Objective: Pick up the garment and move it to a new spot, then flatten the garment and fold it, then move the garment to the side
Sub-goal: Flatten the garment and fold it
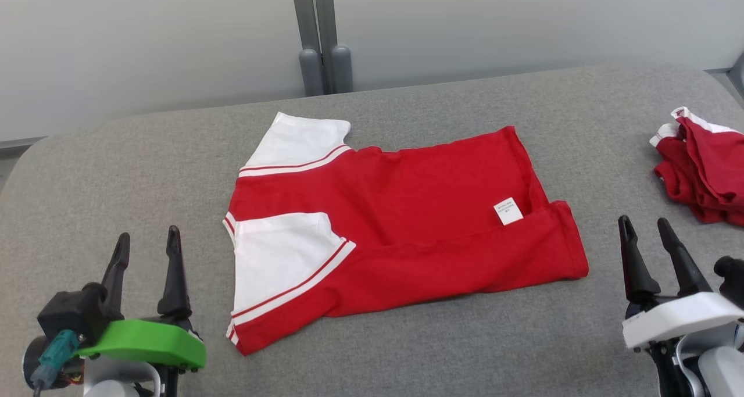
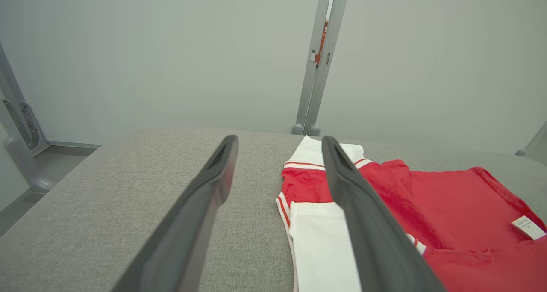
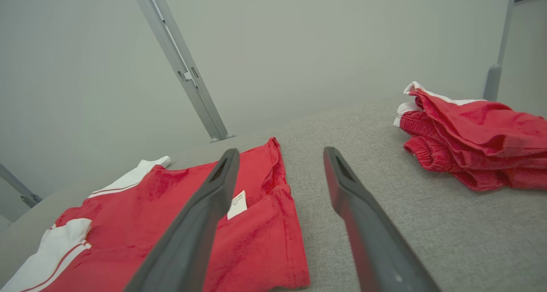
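Observation:
The garment (image 1: 401, 211) is a red shirt with white sleeves, lying rumpled in the middle of the grey table, sleeves to the left and a white label showing near the hem. My left gripper (image 1: 148, 243) stands open at the lower left, a short way left of the sleeves. My right gripper (image 1: 645, 228) is open at the lower right, just right of the hem. Neither touches the cloth. Between the open fingers (image 2: 372, 223) in the left wrist view lie the sleeves of the garment (image 2: 448, 206). Over the garment's hem (image 3: 256, 232) the right wrist view looks.
A second red and white garment (image 1: 703, 164) lies crumpled at the table's (image 1: 465, 350) right edge, also seen as a heap (image 3: 474, 142) in the right wrist view. A grey post (image 1: 319, 36) stands behind the table against a pale wall.

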